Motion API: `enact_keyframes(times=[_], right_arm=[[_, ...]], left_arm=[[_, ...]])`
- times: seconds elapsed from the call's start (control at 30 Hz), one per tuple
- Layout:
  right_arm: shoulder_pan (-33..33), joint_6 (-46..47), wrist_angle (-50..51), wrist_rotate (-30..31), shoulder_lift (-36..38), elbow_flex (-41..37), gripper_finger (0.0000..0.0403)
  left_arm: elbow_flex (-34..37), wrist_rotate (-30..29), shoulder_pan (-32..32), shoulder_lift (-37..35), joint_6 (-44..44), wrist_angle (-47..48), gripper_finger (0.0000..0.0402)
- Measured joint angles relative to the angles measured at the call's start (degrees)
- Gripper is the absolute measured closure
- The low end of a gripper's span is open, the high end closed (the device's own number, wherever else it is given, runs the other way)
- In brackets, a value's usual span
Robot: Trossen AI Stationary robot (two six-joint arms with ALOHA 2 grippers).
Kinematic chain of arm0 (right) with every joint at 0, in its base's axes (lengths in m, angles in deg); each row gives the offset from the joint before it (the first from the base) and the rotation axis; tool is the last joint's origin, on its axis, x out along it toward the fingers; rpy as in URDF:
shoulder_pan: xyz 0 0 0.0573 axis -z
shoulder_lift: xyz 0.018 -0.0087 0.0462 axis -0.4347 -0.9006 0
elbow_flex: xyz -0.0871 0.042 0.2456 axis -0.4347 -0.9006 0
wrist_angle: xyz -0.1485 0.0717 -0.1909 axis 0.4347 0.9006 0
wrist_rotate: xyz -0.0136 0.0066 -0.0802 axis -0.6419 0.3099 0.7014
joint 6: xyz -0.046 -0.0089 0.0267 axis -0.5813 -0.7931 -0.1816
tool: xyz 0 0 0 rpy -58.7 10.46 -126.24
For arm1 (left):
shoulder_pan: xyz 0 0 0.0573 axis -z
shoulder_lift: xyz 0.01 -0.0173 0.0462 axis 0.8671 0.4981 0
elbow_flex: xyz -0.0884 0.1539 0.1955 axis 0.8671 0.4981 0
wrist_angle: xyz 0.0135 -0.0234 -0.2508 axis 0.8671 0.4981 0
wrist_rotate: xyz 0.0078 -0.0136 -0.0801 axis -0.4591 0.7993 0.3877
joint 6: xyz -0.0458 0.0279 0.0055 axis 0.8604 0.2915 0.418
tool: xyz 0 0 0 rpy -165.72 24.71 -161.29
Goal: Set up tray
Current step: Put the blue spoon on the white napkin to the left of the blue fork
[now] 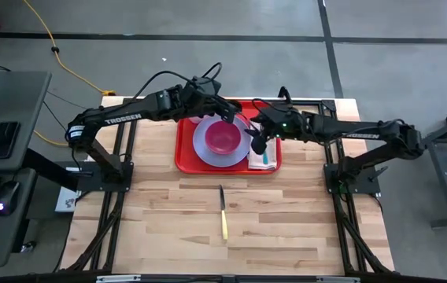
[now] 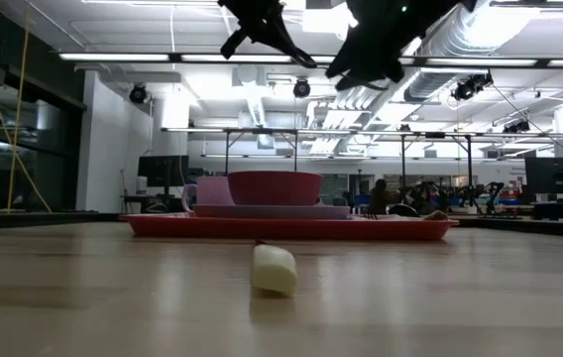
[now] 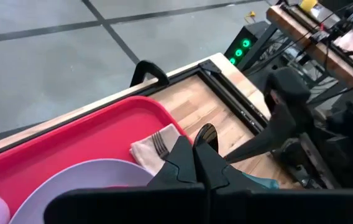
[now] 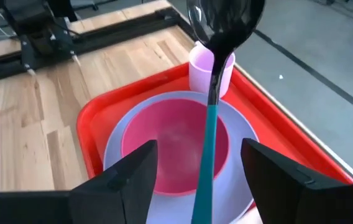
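While its fingers stood spread around the spoon (image 4: pixel 212 124), the right gripper (image 4: pixel 195 168) needed to close on its handle; the left gripper (image 3: pixel 196 163) hung pressed shut at upper centre.

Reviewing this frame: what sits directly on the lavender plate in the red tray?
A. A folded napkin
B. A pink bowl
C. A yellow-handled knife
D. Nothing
B: the pink bowl sits centered on the lavender plate inside the tray, while the yellow-handled knife lies apart on the bare wooden table.
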Motion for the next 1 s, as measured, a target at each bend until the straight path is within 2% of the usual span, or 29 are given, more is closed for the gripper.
enact_keyframes(times=[0.2,0.53,0.73,1.0], right_arm=[[0.39,-0.17,-2.55,0.21,-2.41,-0.02,0.0190],[0.39,-0.44,-3.09,4.05,-2.43,-0.02,0.0190],[1.32,-0.15,-3.24,4.24,-2.43,-0.02,0.0191],[1.81,0.00,-3.26,3.26,-2.43,-0.04,0.0229]], left_arm=[[0.00,0.02,0.00,0.00,-0.09,0.52,0.0392],[0.00,-0.04,0.00,-0.02,-0.42,1.42,0.0392],[0.00,-1.05,0.94,0.35,-0.42,0.91,0.0392],[0.07,-1.29,2.19,1.93,-0.24,0.63,0.0392]])
